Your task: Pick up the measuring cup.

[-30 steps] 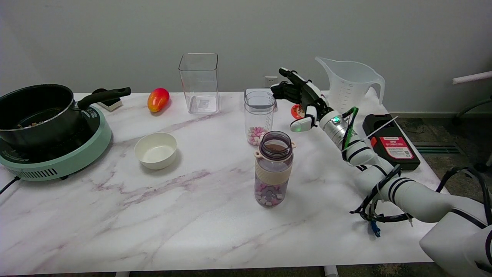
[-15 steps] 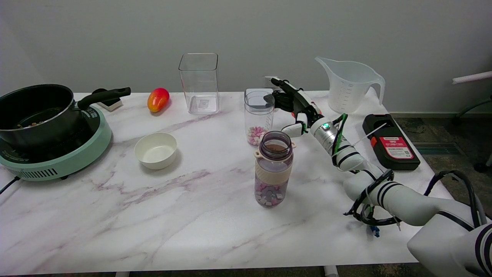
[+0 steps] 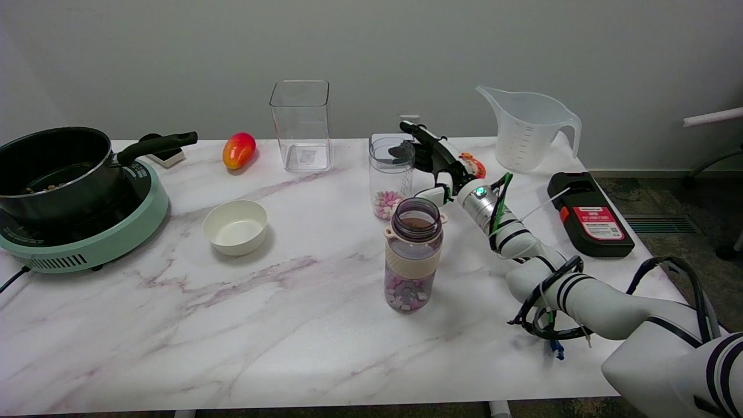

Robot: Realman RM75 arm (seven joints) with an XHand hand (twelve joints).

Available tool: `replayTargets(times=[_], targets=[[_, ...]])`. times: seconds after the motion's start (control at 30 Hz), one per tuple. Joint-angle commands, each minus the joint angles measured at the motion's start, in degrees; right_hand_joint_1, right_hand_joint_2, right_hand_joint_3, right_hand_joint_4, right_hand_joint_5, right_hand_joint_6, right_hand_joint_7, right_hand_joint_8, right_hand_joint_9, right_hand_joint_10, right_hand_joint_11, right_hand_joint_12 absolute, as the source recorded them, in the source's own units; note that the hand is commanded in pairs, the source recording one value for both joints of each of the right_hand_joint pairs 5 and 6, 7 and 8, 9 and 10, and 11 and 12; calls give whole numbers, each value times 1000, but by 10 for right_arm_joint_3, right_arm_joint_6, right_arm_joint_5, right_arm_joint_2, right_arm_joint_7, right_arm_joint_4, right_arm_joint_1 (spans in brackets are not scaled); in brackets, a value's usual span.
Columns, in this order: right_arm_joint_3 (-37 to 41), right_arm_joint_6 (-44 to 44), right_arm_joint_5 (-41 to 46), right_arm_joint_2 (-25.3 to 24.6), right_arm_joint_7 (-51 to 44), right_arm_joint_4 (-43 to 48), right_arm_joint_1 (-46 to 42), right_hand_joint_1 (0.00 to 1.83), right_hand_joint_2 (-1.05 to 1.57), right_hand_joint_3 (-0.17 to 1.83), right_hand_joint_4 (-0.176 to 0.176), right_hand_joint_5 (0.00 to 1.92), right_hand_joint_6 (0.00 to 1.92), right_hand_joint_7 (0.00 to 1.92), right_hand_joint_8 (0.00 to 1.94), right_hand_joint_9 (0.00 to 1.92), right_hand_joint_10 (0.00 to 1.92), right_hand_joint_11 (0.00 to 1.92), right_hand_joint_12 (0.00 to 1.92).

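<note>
We see the right hand hovering just beside the small clear jar holding marshmallows, its fingers spread apart and empty, some reaching by the jar's rim. The measuring cup stands upright at the far right of the marble table, well apart from the hand, its handle facing right. A black box with a red label lies near the cup. A water bottle stands in front of the jar.
</note>
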Motion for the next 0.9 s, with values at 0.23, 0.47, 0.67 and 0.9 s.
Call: replayTargets(times=[0.23, 0.47, 0.67, 0.9], targets=[[-2, -18, -2, -26, -12, -17, 20, 1296, -977, 1159, 0, 167, 167, 431, 431, 412, 412, 498, 498], [-3, -18, 0, -29, -15, -17, 20, 1290, -1047, 1184, 0, 157, 157, 289, 289, 371, 371, 475, 475], [-3, -18, -2, -37, -15, -18, 21, 1286, -1047, 1198, 0, 147, 147, 277, 277, 358, 358, 463, 463], [-7, -24, -2, -42, -15, -19, 25, 1281, -1047, 1197, 0, 131, 131, 261, 261, 350, 350, 457, 457]])
